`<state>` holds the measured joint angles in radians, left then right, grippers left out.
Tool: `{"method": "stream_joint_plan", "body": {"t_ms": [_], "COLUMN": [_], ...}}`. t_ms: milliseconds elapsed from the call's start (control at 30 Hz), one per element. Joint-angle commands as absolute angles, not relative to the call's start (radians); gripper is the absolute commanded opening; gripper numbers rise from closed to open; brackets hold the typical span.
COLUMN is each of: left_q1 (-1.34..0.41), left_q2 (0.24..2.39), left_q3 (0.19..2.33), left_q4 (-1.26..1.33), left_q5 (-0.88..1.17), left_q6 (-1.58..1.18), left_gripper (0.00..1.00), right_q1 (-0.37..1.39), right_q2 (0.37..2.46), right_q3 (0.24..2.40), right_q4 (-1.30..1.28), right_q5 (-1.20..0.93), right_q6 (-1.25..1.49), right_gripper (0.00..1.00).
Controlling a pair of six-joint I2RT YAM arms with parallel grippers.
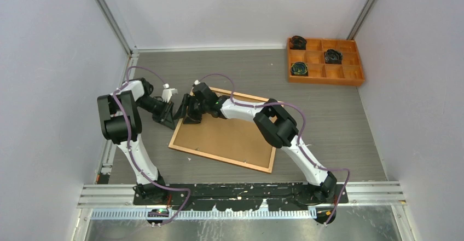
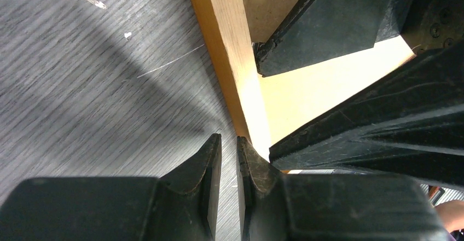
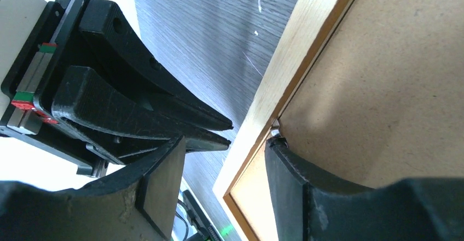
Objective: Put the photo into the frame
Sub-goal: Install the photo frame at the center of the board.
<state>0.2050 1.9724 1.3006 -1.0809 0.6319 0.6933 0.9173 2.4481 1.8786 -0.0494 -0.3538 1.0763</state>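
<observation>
We are looking for the photo and not finding it in any view; it may be lying under the brown backing board [image 1: 224, 137], but we cannot tell. The frame [image 1: 219, 159] is lying face down around the middle of the worktop [image 1: 339, 131]. Its long axis is running left to right, with the right end swung a little toward the near edge. Everything is hinging on the frame's left rail, where both hands are crowding in. The right gripper [image 3: 224, 153] is reaching across the board from the right and straddling the left rail with its jaws standing apart. One finger is hanging outside the wood, the other is touching a small metal tab [image 3: 275, 130] just inside it, and it is clamping nothing. The left gripper [image 2: 228, 142] is coming in from the left, its jaws only a slit apart with nothing between them and its tips just beside the rail's outer face. We are judging the right hand the nearer one for working that tab. The left hand is sitting very close and could be getting in the way, and the right forearm is lying over the board it would have to free. Well apart, at the far right corner, the orange compartment tray [image 1: 328, 80] is holding dark coiled items [image 1: 299, 69] and blocking nothing.
</observation>
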Motion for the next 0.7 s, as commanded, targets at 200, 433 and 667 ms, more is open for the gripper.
{"method": "stream_joint_plan", "body": {"t_ms": [200, 433, 667], "left_q1": [0.213, 0.208, 0.165], "left_q2": [1.925, 1.916, 1.881], "left_q3": [1.349, 1.317, 1.232], "left_q4": [-1.126, -1.090, -1.032], "left_q5": [0.614, 0.571, 0.497], "left_q6": [0.730, 0.732, 0.747], "left_gripper": [0.19, 0.19, 0.19], "right_q1": [0.820, 0.532, 0.256], "right_q2": [2.117, 1.738, 1.421], "right_q3": [1.605, 1.193, 0.971], "right_q4": [0.063, -0.094, -0.384], "right_q5": [-0.373, -0.301, -0.089], "right_q6": [1.063, 1.007, 0.861], "right_gripper": [0.79, 0.93, 0.98]}}
